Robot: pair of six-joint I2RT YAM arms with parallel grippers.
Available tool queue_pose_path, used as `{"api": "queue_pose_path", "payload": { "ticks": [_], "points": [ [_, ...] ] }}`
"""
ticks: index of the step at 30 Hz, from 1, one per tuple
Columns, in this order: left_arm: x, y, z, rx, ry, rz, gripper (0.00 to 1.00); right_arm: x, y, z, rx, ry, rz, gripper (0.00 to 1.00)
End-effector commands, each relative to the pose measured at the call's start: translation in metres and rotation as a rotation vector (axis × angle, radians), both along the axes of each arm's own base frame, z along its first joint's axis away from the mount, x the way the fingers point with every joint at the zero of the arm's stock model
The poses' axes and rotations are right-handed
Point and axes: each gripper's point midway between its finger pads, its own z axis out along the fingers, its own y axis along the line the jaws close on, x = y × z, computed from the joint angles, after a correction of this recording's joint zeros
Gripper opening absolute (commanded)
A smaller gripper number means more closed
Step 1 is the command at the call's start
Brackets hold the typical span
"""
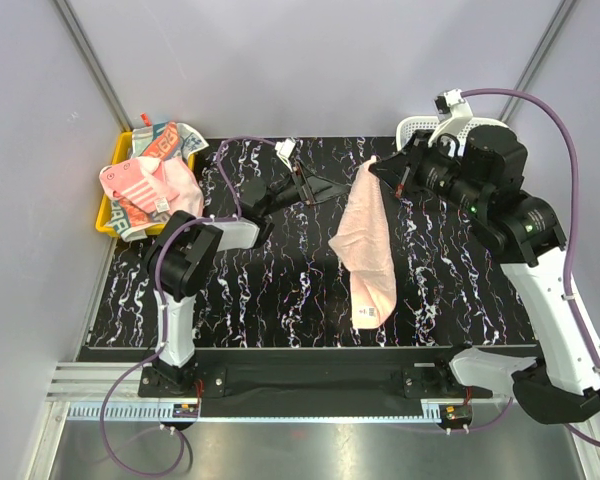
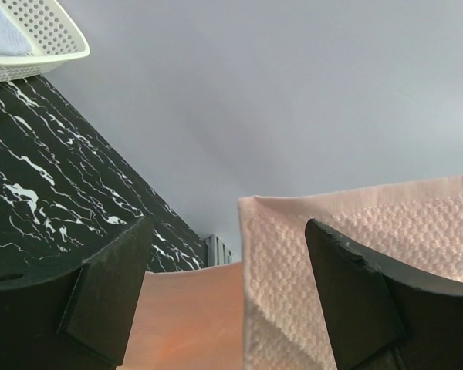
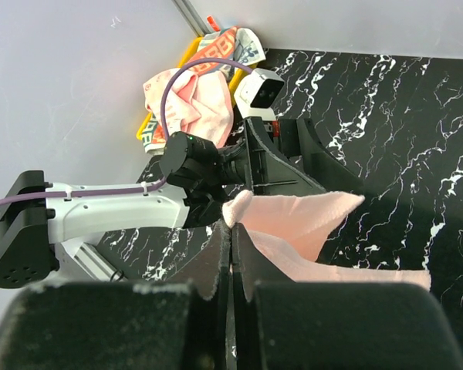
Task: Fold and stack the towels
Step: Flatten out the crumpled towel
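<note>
A plain pink towel [image 1: 367, 243] hangs from my right gripper [image 1: 382, 168] down onto the black marbled table [image 1: 280, 290]. The right gripper [image 3: 233, 228] is shut on the towel's top corner [image 3: 293, 220]. My left gripper [image 1: 335, 189] is open, pointing right, just left of the hanging towel. In the left wrist view the pink towel [image 2: 355, 231] fills the space ahead of the open fingers [image 2: 112, 285]; nothing is held. Several other towels [image 1: 145, 175], pink striped and cream with letter blocks, are piled in the yellow tray [image 1: 112, 160] at the far left. A pale blue-white towel [image 2: 4, 35] lies in the basket.
A white lattice basket [image 1: 420, 127] stands at the back right behind the right arm; it also shows in the left wrist view [image 2: 46, 42]. Grey walls enclose the back and sides. The table's front edge lies near the arm bases.
</note>
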Motion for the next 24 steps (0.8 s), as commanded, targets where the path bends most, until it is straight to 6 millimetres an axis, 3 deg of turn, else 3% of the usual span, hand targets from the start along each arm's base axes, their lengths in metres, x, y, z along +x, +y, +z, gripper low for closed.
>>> {"api": "queue_pose_path", "payload": {
  "ticks": [1,11,16,18,22,24],
  "points": [
    [-0.042,0.022,0.079,-0.203,-0.374,-0.035,0.86,-0.001,-0.002,0.012,0.0,-0.042,-0.008,0.0],
    [-0.06,0.024,0.101,-0.221,-0.377,-0.108,0.84,0.029,-0.021,-0.008,-0.109,-0.019,-0.154,0.0],
    [-0.071,0.016,0.099,-0.206,-0.391,-0.16,0.84,0.032,-0.021,-0.01,-0.12,-0.019,-0.165,0.0],
    [-0.072,0.011,0.089,-0.164,-0.393,-0.16,0.84,0.033,-0.022,-0.01,-0.124,-0.019,-0.168,0.0],
    [-0.059,0.01,0.071,-0.063,-0.385,-0.062,0.83,0.044,-0.018,-0.017,-0.144,0.007,-0.172,0.0],
    [-0.036,0.019,0.061,0.029,-0.35,0.095,0.82,0.058,-0.021,-0.02,-0.163,0.003,-0.219,0.0]
  ]
}}
